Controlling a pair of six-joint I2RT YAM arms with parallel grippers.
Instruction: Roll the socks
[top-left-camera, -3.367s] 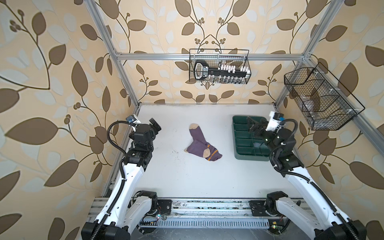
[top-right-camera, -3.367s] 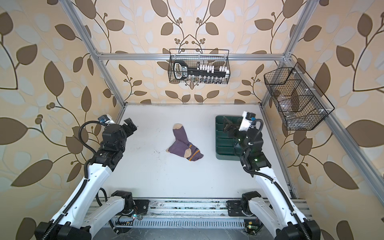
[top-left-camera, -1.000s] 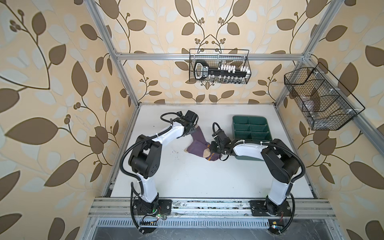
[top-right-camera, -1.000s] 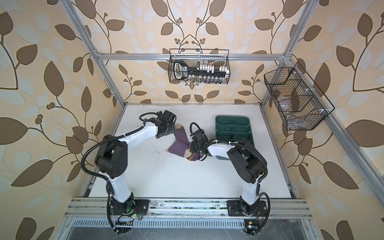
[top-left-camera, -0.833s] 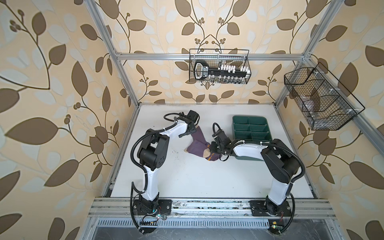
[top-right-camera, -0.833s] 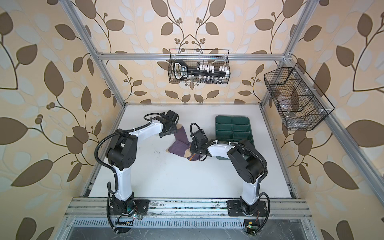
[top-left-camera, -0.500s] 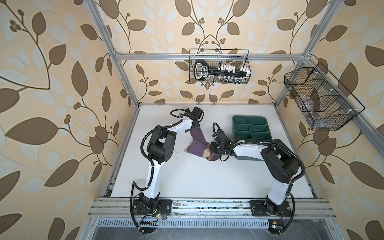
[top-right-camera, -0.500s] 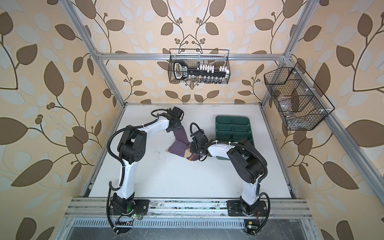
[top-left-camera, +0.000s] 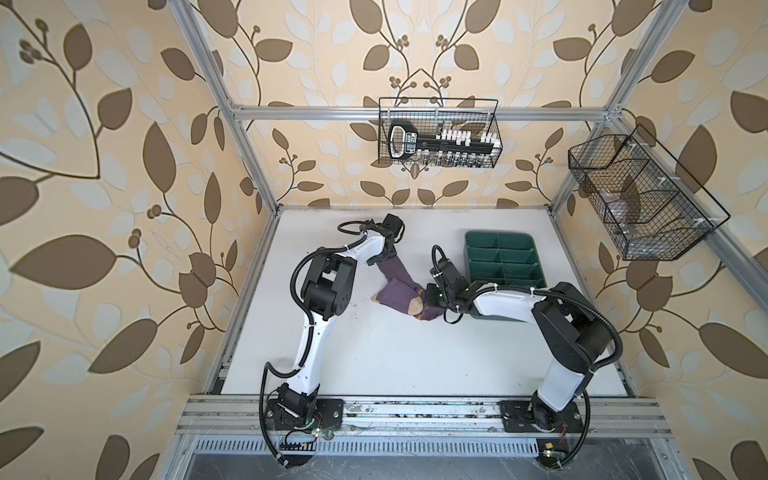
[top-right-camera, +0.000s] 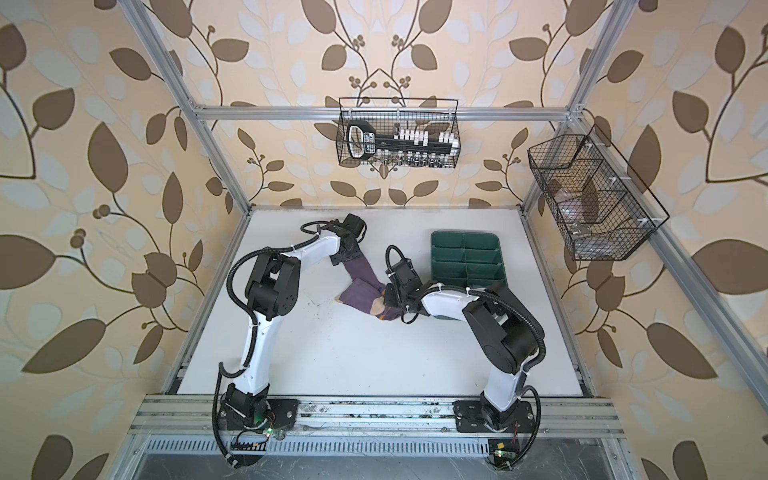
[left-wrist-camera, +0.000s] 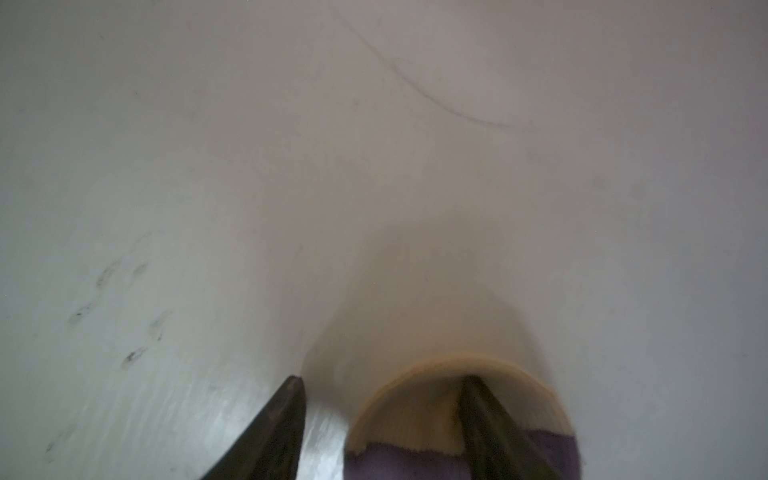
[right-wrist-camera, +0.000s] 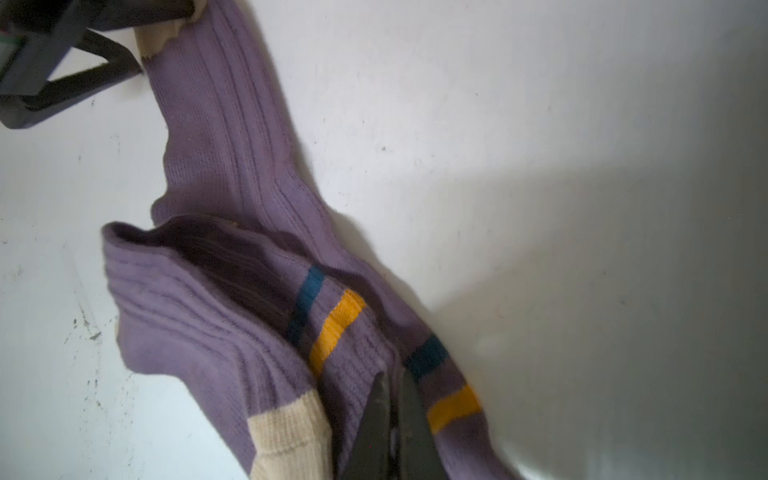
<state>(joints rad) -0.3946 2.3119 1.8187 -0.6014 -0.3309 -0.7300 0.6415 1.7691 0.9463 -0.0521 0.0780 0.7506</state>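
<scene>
Since the earliest frame both arms have left their folded rest at the sides of the desk (top-left-camera: 395, 353) and reached in to the socks (top-left-camera: 399, 291). Over the last second the left arm's elbow has swung in toward the middle, while the right arm has moved only a little.

The socks lie near the middle of the desk in both top views, just left of the green tray (top-left-camera: 503, 257). Both look purple and they overlap. One runs away from the pile toward the far left. The other lies crumpled across it, with a tan heel (top-left-camera: 414, 306) showing.

The left gripper (top-left-camera: 376, 261) sits at the far end of the stretched sock (top-right-camera: 353, 270). In the left wrist view the left gripper (left-wrist-camera: 382, 380) has its fingers well apart. One finger (left-wrist-camera: 490, 424) rests on the tan toe (left-wrist-camera: 415, 399). The other (left-wrist-camera: 282, 419) is on bare desk just beside it, so nothing is clamped.

The right gripper (top-left-camera: 428, 293) is at the near end of the pile, beside the tray. In the right wrist view the right gripper (right-wrist-camera: 392, 374) is closed. Its tips are pressed into the purple fabric (right-wrist-camera: 232, 166) between two sets of navy and orange stripes (right-wrist-camera: 332, 328). Whether cloth is pinched between the tips cannot be told.
</scene>
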